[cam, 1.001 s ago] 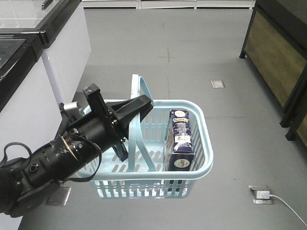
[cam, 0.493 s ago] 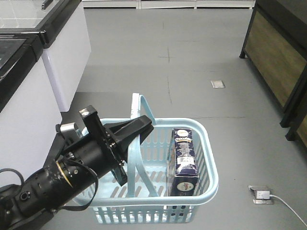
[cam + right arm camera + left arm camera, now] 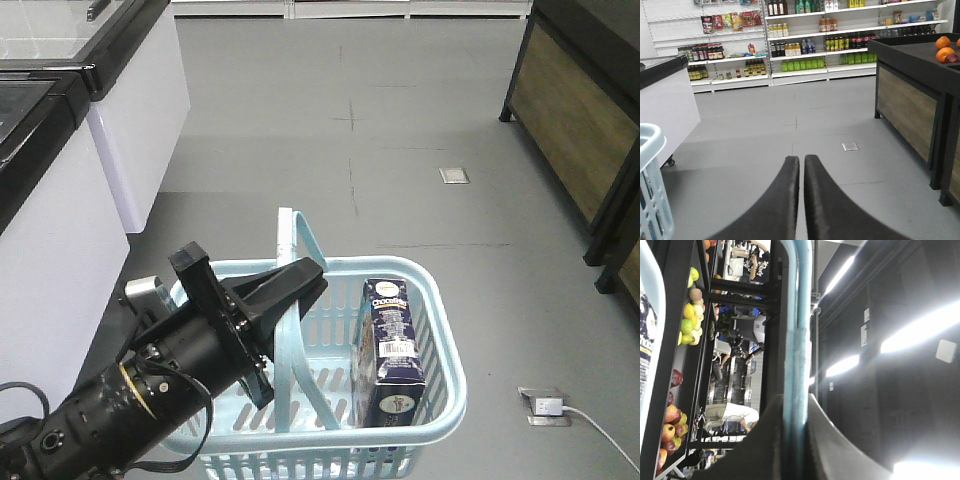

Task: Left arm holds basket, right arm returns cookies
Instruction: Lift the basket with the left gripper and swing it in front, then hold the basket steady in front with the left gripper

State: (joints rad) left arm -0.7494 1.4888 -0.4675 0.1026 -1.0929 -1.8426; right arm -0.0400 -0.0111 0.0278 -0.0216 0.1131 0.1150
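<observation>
Grey shop floor (image 3: 400, 150): left claw (image 3: 310, 278) grips basket (image 3: 360, 264) handle, cookies (image 3: 395, 350) inside; right claw (image 3: 802, 160) clenched.

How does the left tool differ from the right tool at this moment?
The left tool is shut on the handle of the basket; the right tool is shut on nothing. The left tool reaches over the basket; the right tool points at bare floor. Both are black.

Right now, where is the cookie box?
In the front-facing view, the cookie box stands upright inside the basket, against its right wall, to the right of the handle held by the left gripper.
</observation>
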